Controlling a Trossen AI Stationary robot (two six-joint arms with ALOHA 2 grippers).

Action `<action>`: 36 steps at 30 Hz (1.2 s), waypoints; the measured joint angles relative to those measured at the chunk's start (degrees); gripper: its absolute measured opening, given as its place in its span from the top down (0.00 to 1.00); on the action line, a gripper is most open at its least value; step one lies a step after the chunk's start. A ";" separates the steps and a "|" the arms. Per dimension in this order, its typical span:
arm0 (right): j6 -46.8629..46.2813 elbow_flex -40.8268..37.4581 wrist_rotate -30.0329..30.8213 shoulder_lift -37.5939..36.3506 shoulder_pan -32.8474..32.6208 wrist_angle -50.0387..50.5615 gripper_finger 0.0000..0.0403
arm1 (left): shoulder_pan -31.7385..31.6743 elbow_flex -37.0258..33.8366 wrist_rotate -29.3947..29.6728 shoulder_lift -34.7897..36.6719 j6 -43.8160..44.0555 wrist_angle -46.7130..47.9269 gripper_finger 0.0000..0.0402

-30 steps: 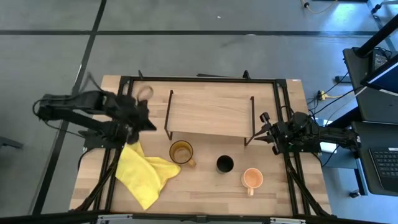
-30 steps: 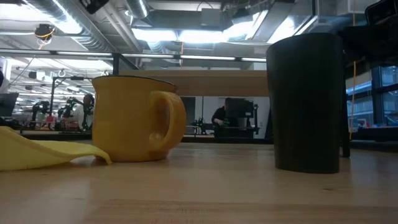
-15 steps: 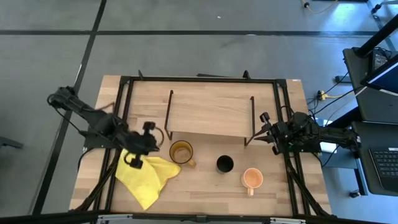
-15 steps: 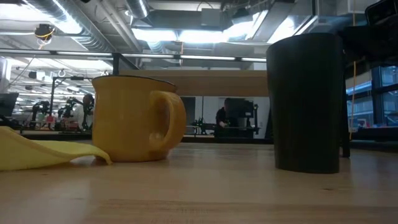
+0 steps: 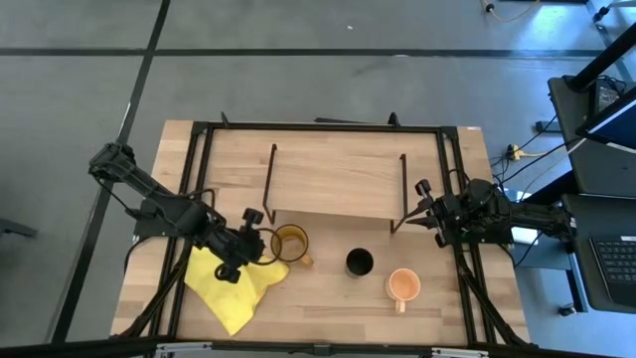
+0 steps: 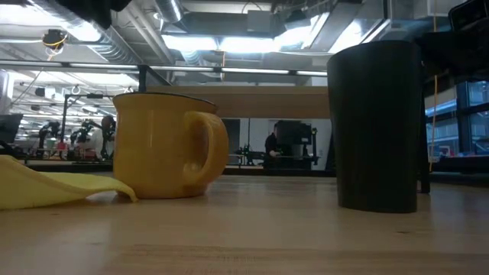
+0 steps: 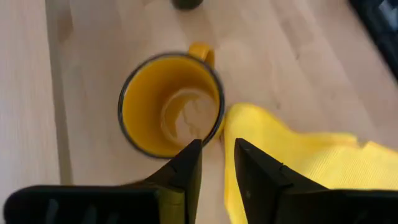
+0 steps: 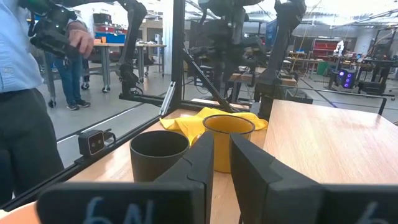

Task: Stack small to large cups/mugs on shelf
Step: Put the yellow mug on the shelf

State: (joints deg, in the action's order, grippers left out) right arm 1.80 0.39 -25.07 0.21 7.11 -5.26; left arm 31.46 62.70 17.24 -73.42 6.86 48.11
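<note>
The yellow enamel mug (image 5: 289, 243) stands upright on the table in front of the shelf (image 5: 336, 179), its handle toward the near edge. The small black cup (image 5: 359, 262) stands to its right. The peach-orange mug (image 5: 402, 285) stands further right, nearer the front. My left gripper (image 5: 246, 244) hovers just left of the yellow mug, over the yellow cloth (image 5: 231, 288). In the left wrist view its fingers (image 7: 217, 144) are a narrow gap apart, pointing down beside the mug's rim (image 7: 171, 102). My right gripper (image 5: 434, 214) waits slightly open at the shelf's right end.
The yellow cloth (image 7: 298, 162) lies crumpled at the near left, its edge against the yellow mug. The shelf's dark rod legs (image 5: 269, 184) stand just behind the mugs. A black frame runs along the table's edges. A person (image 8: 25, 93) stands beyond the table.
My left gripper has swung from the table's far left, near the shelf's left end, toward the near edge and the right. It now sits over the yellow cloth beside the yellow mug. The mugs and the cloth have stayed put.
</note>
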 joint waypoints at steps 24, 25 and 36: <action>0.05 0.00 -0.01 0.00 0.00 0.00 0.87 | -6.14 0.47 -7.99 -13.09 -15.16 -9.05 0.75; 0.05 0.01 0.01 0.00 0.01 0.00 0.87 | -6.12 0.47 -8.64 -13.37 -15.20 -8.87 0.76; -0.01 -0.01 -0.01 0.00 -0.01 0.00 0.87 | -5.07 0.48 -10.80 -14.98 -14.50 -7.46 0.76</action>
State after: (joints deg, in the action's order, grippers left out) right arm 1.79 0.38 -25.08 0.21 7.10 -5.26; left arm 26.40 63.19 6.44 -88.40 -7.64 40.65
